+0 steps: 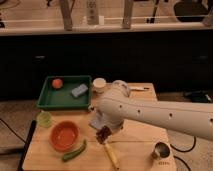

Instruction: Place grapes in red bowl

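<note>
Gripping one bunch of grapes (103,134), jaws beside one red bowl (65,137)

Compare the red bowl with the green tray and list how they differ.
The red bowl is round; the green tray is rectangular. The bowl is smaller than the tray. The bowl lies empty; the tray holds an orange ball and a blue block. Both sit on the table's left side. The gripper, shut on the grapes, hangs just right of the bowl.

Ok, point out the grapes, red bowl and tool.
grapes (103,135), camera view, middle of the bunch.
red bowl (65,137), camera view, bare inside.
tool (103,131), camera view, between fingertips, shut on grapes, right of red bowl.
</note>
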Controlling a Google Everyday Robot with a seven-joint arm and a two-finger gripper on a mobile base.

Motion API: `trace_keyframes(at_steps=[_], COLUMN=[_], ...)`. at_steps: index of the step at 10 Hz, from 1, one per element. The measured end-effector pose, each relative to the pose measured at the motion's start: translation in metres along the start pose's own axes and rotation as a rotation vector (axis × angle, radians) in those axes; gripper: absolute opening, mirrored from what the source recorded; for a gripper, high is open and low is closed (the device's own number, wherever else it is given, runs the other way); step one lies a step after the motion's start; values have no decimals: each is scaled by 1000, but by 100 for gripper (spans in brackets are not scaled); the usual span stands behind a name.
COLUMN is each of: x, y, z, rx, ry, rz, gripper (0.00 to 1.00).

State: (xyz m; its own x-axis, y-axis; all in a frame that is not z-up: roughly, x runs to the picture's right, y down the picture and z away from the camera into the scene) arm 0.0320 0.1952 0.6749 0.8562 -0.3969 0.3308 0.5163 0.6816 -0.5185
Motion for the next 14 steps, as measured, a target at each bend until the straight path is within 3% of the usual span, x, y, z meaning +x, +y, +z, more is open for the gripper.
trace_keyframes(at_steps=[5,8,11,14], x=[-40,-46,-79,-91], y=[-12,-15,-32,-34], z=[-5,-8,-12,-12], rx=[-7,-8,-12,-16], ry=[6,10,5,7], rz=[-51,-66,-90,-110], gripper=[2,2,2,2])
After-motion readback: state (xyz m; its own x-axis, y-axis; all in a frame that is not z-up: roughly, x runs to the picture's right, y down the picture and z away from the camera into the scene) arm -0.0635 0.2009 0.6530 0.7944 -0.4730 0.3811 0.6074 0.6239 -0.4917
